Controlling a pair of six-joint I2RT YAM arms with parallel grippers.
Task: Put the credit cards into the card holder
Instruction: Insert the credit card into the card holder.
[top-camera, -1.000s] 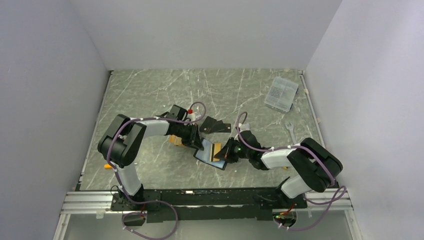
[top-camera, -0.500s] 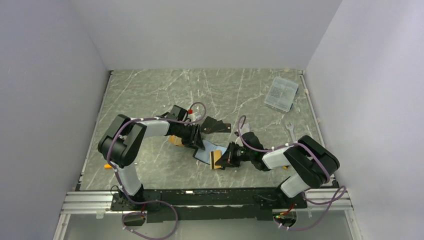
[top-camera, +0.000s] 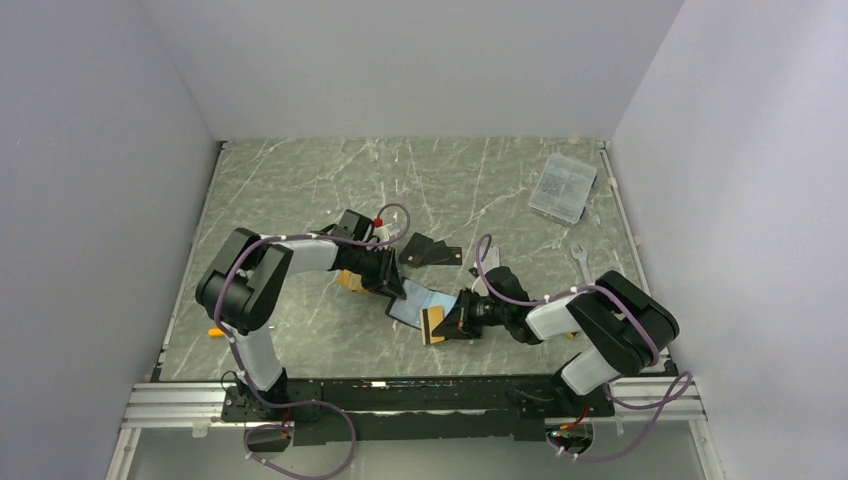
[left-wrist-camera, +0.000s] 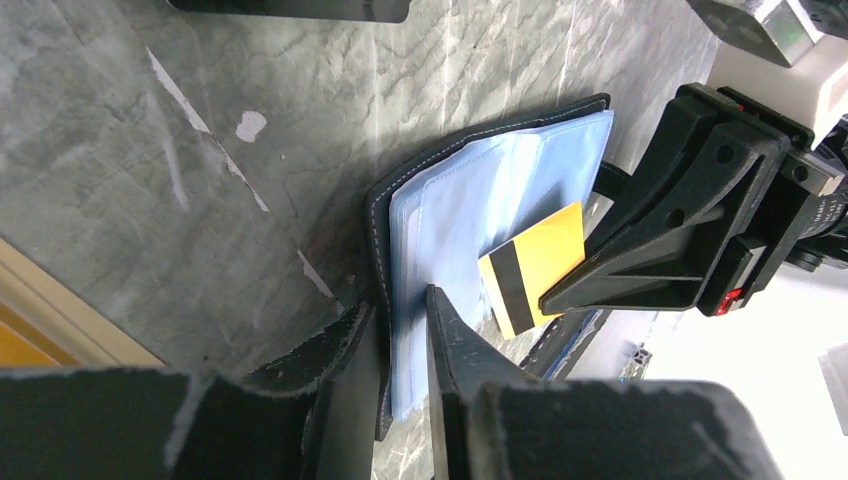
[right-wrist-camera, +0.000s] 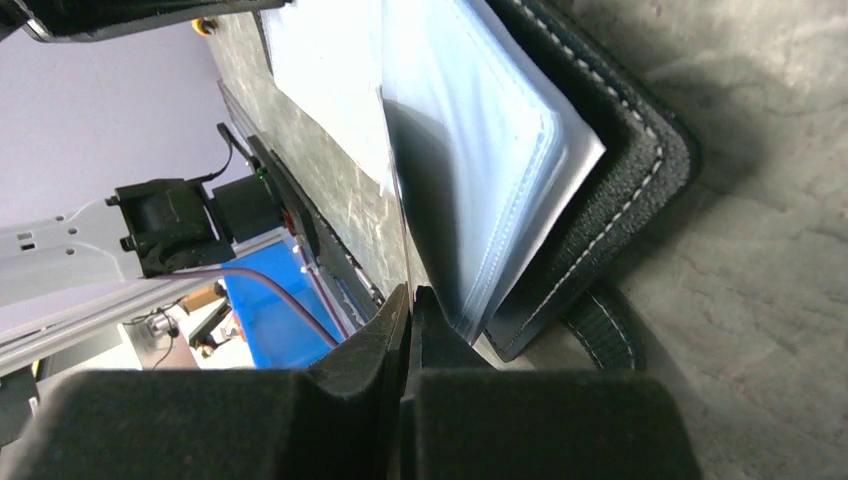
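The card holder (top-camera: 413, 299) lies open on the table, its light blue lining up and its black leather cover (left-wrist-camera: 377, 215) below. My left gripper (left-wrist-camera: 400, 300) is shut on its far-left edge, cover and lining between the fingers. My right gripper (top-camera: 448, 324) is shut on the orange-gold credit card (left-wrist-camera: 535, 265), which stands on edge at the holder's near right side. The right wrist view has this card as a thin line (right-wrist-camera: 404, 250) beside the clear sleeves (right-wrist-camera: 480, 150). Three black cards (top-camera: 432, 250) lie behind the holder.
A clear plastic box (top-camera: 563, 187) sits at the back right. A wrench (top-camera: 582, 262) lies near the right arm. A tan object (top-camera: 347, 280) shows under the left arm, and a small orange item (top-camera: 215, 332) lies at the table's left edge.
My right gripper has carried the orange-gold card toward the near edge of the holder. More of the blue lining now shows. The left arm has barely moved.
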